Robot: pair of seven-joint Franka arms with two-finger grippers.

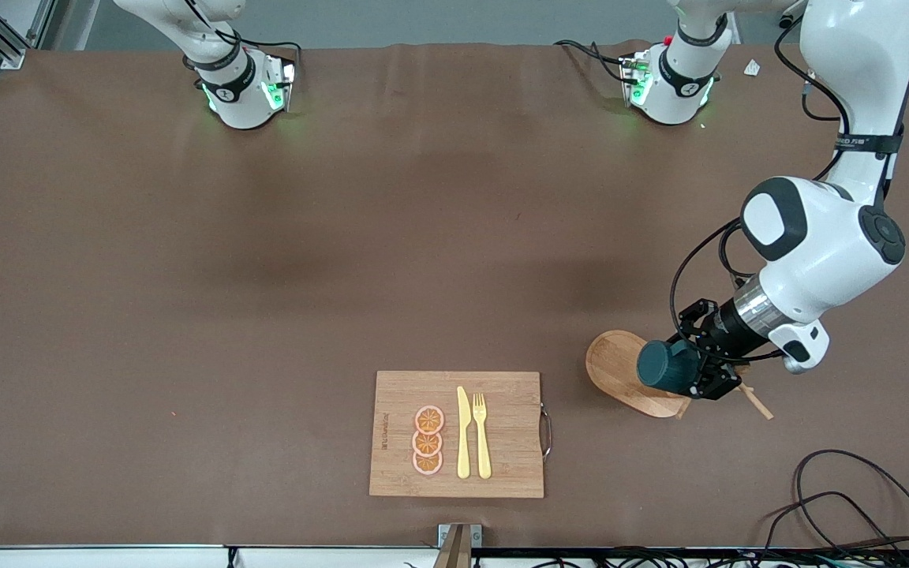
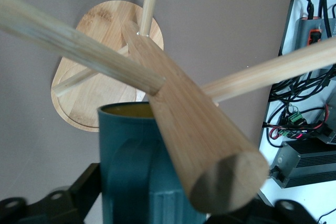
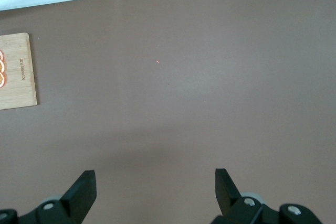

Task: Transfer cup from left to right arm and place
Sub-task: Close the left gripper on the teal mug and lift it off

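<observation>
The cup [image 1: 663, 364] is dark teal with an ochre inside and lies on its side in my left gripper [image 1: 695, 372], over the wooden peg rack's base [image 1: 614, 369] at the left arm's end of the table. In the left wrist view the cup [image 2: 126, 156] sits between the black fingers, its rim against the rack's thick post [image 2: 194, 129], with pegs [image 2: 79, 40] sticking out around it. My right gripper [image 3: 155, 187] is open and empty over bare brown table; it is out of the front view.
A wooden cutting board [image 1: 458, 434] with a yellow knife [image 1: 463, 434], a yellow fork [image 1: 482, 434] and three orange slices [image 1: 428, 440] lies near the front camera. Black cables [image 1: 857, 505] lie at the corner by the left arm's end.
</observation>
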